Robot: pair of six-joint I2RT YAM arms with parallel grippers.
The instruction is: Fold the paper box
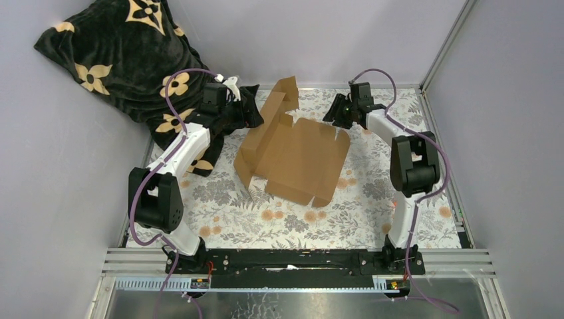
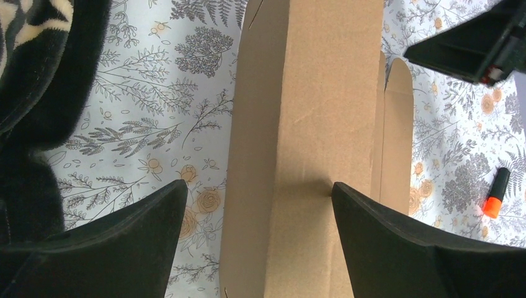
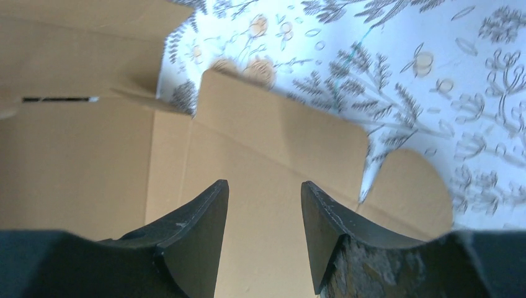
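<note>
Looking at the top view, you see the paper box (image 1: 299, 156) in the middle of the floral tablecloth (image 1: 233, 212); most of it lies flat, its left-hand panels are raised, and one flap stands up toward the upper centre of the frame; the left gripper (image 1: 249, 114) sits at the box's upper left edge, just beside the black flowered blanket (image 1: 113, 53) that fills the upper left corner; the right gripper (image 1: 336, 113) sits at the box's upper right corner. In your left wrist view the jaws stand wide apart; a long cardboard panel runs up the middle of the frame between them, unclamped; an orange-and-black marker (image 2: 496, 194) lies on the cloth at the right edge. In your right wrist view the jaws are about half spread above a flat flap, gripping nothing.
</note>
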